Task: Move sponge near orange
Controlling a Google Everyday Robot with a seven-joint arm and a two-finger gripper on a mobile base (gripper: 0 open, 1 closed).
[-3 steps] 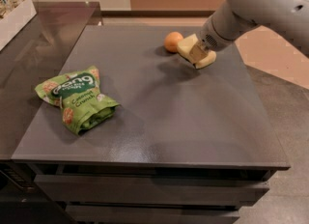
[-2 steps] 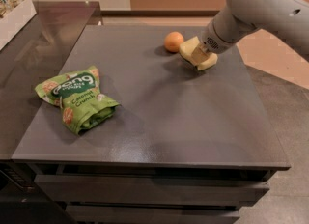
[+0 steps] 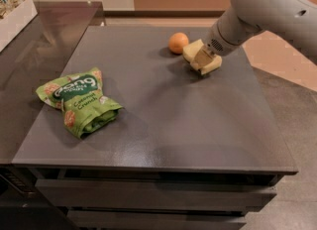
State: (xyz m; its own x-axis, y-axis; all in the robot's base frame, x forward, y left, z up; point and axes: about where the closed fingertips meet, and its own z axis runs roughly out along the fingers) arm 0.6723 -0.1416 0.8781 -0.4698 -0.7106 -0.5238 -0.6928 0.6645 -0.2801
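Note:
The pale yellow sponge (image 3: 213, 65) is at the far right of the dark table (image 3: 163, 125), just right of the small round orange (image 3: 178, 42); one end of the sponge nearly touches the fruit. My gripper (image 3: 203, 56) comes down from the grey arm (image 3: 262, 11) at the upper right and is opening wide around the middle of the sponge. The sponge is tilted and sits at or just above the table top. The fingertips are partly hidden by the sponge.
A green snack bag (image 3: 79, 102) lies at the left of the table. A lower dark counter (image 3: 29, 60) runs along the left, with a white box (image 3: 15, 18) of packets at its far end. The table's right edge is close to the sponge.
The gripper and sponge have shifted slightly down and toward the camera. The orange and the bag have not moved.

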